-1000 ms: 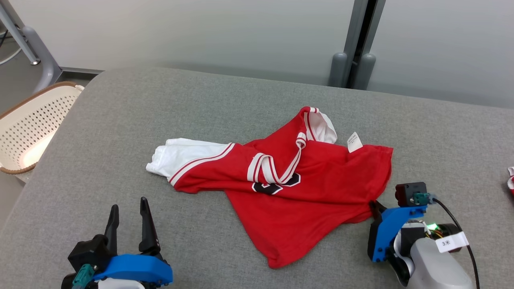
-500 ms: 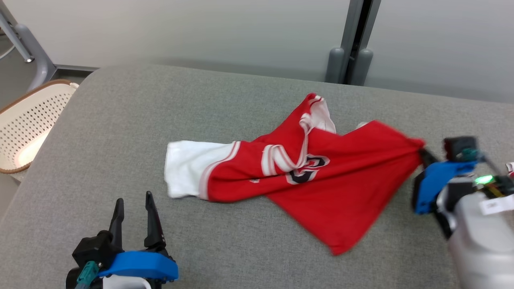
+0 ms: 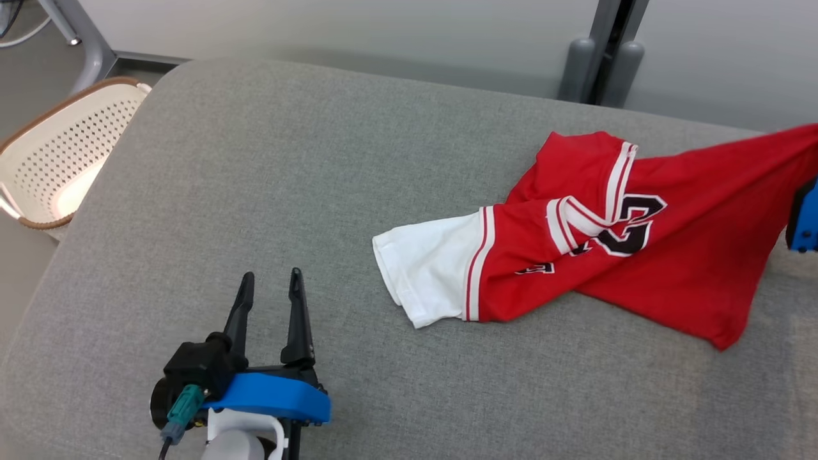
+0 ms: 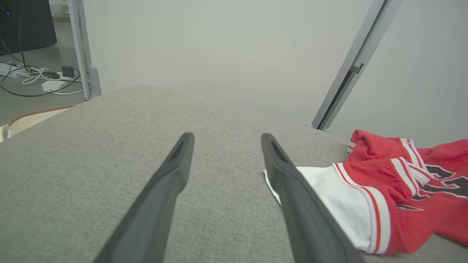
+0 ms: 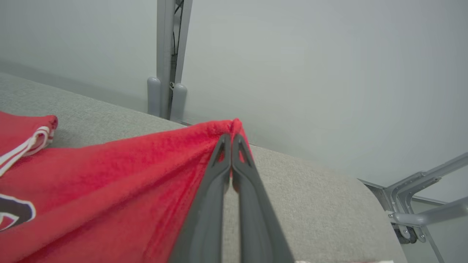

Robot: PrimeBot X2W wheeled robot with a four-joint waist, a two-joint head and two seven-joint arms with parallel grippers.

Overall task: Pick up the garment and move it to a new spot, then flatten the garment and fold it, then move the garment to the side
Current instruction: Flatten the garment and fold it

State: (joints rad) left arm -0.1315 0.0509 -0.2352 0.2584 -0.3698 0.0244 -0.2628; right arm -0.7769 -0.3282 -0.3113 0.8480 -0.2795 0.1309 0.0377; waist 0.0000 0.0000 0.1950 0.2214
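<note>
The garment (image 3: 639, 255) is a red jersey with white trim, a black number and a white sleeve, lying stretched across the grey cushion toward the right. My right gripper (image 5: 231, 140) is shut on a bunched red edge of the garment (image 5: 109, 190), lifting it off the surface; in the head view its blue mount (image 3: 806, 220) peeks in at the right edge. My left gripper (image 3: 271, 284) stands open over bare cushion, left of the white sleeve (image 4: 329, 201), with nothing between its fingers (image 4: 175, 171).
The grey cushioned surface (image 3: 255, 191) has free room on its left half. A cream perforated basket (image 3: 57, 160) stands off the left edge. Metal posts (image 3: 601, 64) rise behind the far edge, and a metal frame (image 5: 420, 204) sits past the right end.
My right gripper has pulled the garment to the right and lifted its edge, stretching it out. The head camera has shifted too. The left gripper stays open.
</note>
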